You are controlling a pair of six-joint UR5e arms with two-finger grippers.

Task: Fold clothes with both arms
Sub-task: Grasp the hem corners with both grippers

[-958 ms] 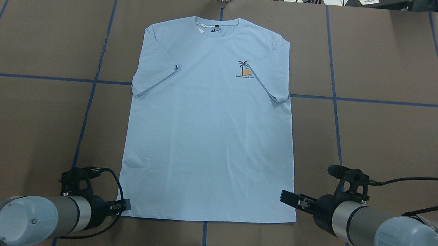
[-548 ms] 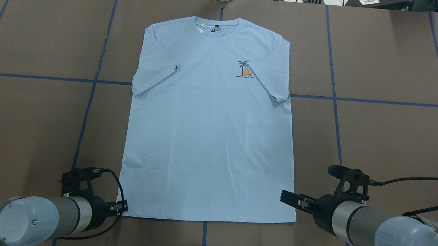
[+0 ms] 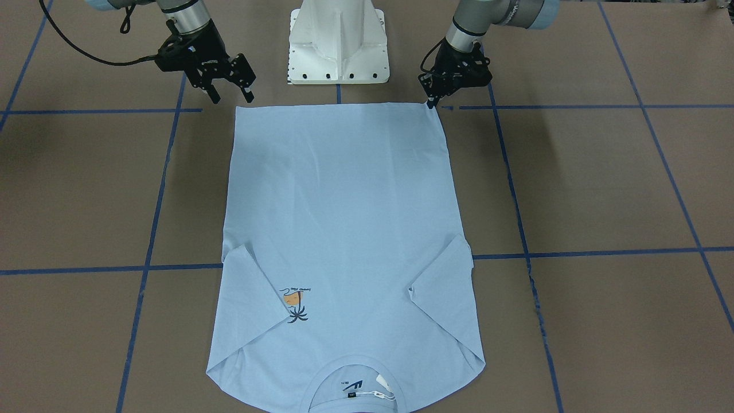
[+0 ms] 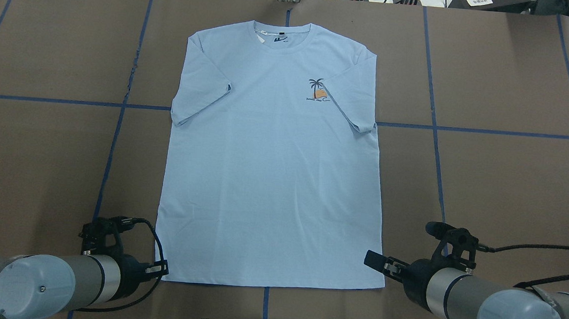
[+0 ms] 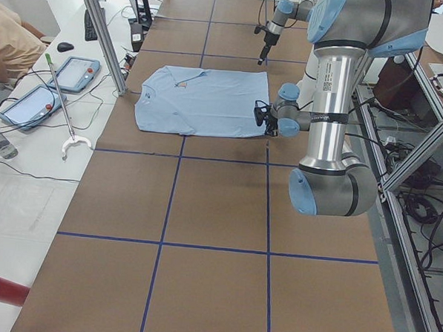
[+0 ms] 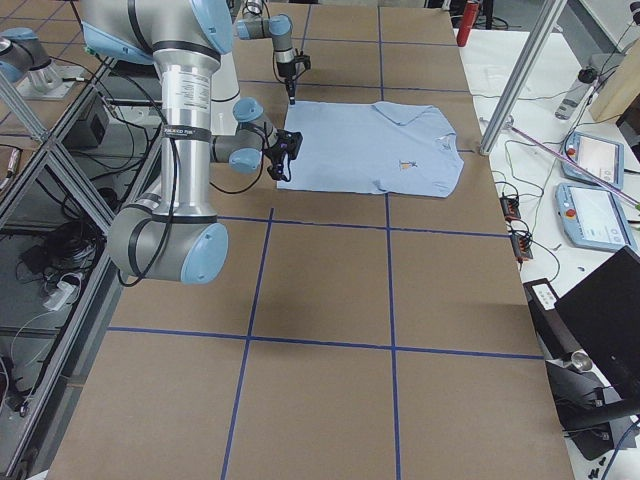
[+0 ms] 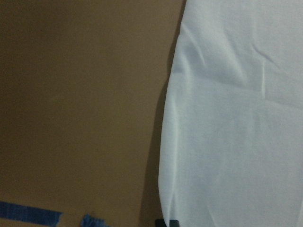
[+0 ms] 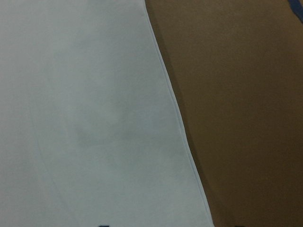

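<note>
on the table [image 4: 495, 84], t-shirt [image 4: 273, 178] lies flat

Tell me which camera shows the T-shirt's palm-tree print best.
Overhead exterior: the palm-tree print sits upright and sharp on the T-shirt. Exterior front-facing shows it upside down by the sleeve. Both side views reduce it to a speck. The wrist views show only plain fabric and table.

L arm [image 4: 91, 277] & R arm [image 4: 460, 296]: silver-grey tubes, lt-blue caps [image 4: 35, 289], blk cables [image 4: 539, 246]; white base [image 3: 338, 40].
</note>
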